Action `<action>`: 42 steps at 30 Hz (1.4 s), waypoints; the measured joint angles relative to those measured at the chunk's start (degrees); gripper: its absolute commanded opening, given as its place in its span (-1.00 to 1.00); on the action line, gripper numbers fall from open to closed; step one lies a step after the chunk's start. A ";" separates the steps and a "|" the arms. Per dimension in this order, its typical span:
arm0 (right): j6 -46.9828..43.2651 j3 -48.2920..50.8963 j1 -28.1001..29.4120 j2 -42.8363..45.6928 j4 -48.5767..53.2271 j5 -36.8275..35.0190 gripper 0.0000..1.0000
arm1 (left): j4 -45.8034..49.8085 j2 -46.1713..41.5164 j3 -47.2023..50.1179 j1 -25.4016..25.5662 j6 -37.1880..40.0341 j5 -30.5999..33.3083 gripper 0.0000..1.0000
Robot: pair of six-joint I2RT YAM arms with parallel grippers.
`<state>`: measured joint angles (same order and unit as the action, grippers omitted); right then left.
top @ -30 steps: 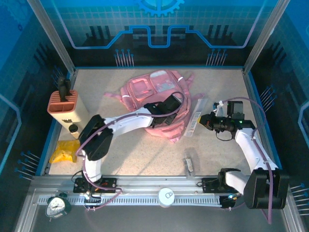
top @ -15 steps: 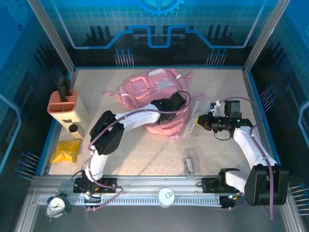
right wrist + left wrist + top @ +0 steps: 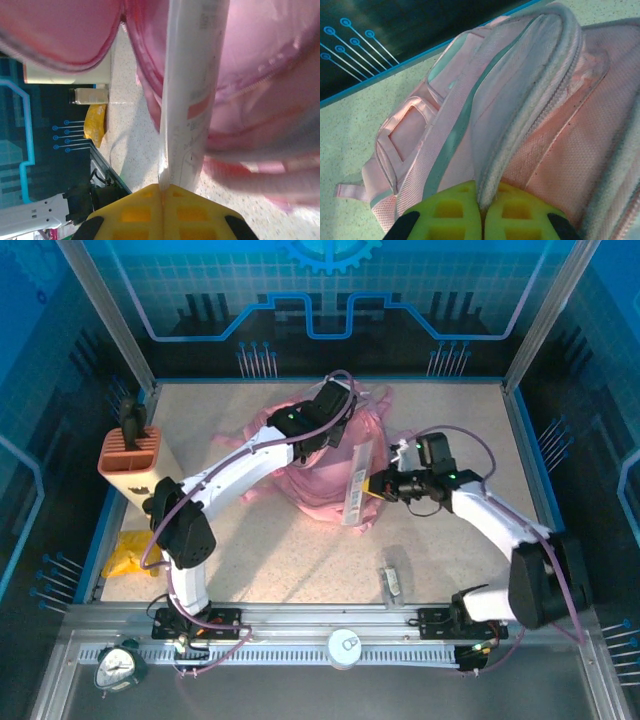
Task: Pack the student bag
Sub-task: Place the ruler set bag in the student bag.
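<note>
Far centre of the speckled table [image 3: 450, 560]: big soft pink backpack [image 3: 308, 488], mesh panels and a pale zipper rim, crumpled in a lifted heap. Long axis roughly far-to-near; facing of the mouth hard to tell. Left gripper [image 3: 481, 210] pinched tight on the zipper rim. Right gripper [image 3: 161, 192] clamped on a long clear labelled packet [image 3: 192, 90], set against the backpack's right flank.

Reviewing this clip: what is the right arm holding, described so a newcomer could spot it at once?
Find the big pink student bag in the middle of the table. At its right side the right gripper pinches a long, flat packet by its middle. It is the one straight, white printed strip against soft pink fabric.
</note>
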<state>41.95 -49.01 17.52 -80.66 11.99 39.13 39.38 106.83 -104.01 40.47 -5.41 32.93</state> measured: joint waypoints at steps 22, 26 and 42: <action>-12.79 -17.53 6.78 -14.45 6.08 -21.22 0.11 | 3.48 -2.89 2.14 0.13 -10.82 -4.44 -1.00; -14.45 -13.60 10.34 -9.62 8.68 -25.70 0.06 | 2.25 -3.23 3.37 0.02 -12.31 -5.64 -1.00; -14.75 -8.83 14.95 -18.64 -9.57 -29.35 -0.13 | -0.33 -5.05 6.88 -0.57 -17.07 -10.86 -1.00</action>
<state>27.20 -57.84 32.47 -99.31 2.42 9.78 39.05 101.78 -97.12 39.90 -22.48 22.06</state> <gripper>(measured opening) 0.425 0.056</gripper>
